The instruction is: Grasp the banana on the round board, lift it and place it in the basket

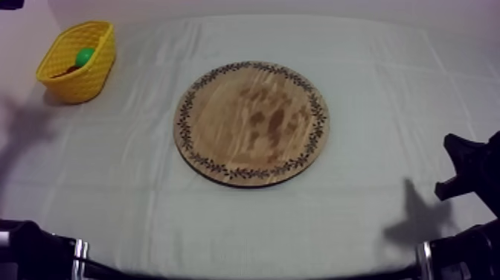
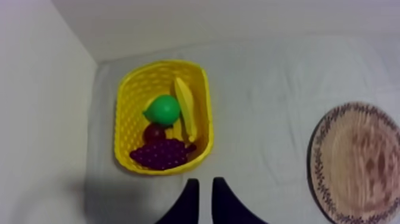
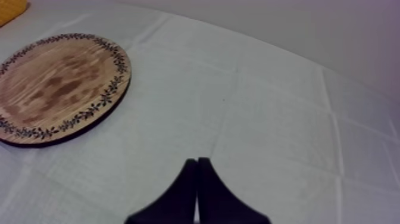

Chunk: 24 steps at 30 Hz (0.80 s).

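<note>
Closest to me, my left fingers (image 2: 196, 186) are released, a slim gap between them and nothing in it, hanging just short of the yellow basket (image 2: 121, 116). My right fingers (image 3: 197, 162) are pressed together into a narrow wedge on nothing, over bare tabletop (image 3: 280, 119), well apart from the wooden board (image 3: 59, 83).

Farther out, the board carries no fruit. The banana (image 2: 186, 110) lies in the basket, leaning along the wall on the board's side, with the pear (image 2: 162, 110) beside it, the small red fruit (image 2: 155, 132) under the pear and the grapes (image 2: 162, 154) at the near end. I judge the task done.

As a toy it should be light, stiff and smooth-skinned, so likely to slip. I would grip it across the middle of its curve, fingers square to its length.

Its near tip looks tucked behind the grapes; I cannot tell whether they touch. From above, the basket's wall hides all the fruit but the pear and a bit of the small red one.
</note>
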{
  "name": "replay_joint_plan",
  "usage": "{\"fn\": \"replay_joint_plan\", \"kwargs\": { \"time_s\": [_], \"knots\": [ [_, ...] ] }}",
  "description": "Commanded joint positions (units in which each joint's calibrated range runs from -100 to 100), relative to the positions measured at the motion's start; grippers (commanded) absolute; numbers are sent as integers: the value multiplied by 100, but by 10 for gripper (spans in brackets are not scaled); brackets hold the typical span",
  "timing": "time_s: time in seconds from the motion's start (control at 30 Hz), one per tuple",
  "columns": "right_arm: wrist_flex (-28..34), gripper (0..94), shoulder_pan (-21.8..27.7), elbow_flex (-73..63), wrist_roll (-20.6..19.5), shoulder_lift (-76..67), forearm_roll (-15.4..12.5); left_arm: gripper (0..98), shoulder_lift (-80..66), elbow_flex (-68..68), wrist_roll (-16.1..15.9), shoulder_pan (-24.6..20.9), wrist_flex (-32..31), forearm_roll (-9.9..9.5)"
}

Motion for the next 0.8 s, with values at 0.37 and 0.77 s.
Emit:
{"fn": "replay_joint_plan", "kwargs": {
  "time_s": [0.37,0.77],
  "knots": [
    [0,2,0,-3,0,3,0,3,-3093,3112,143,120,-2063,12],
    [0,2,0,-3,0,3,0,1,-4997,6649,288,460,-4173,88]
  ]
}}
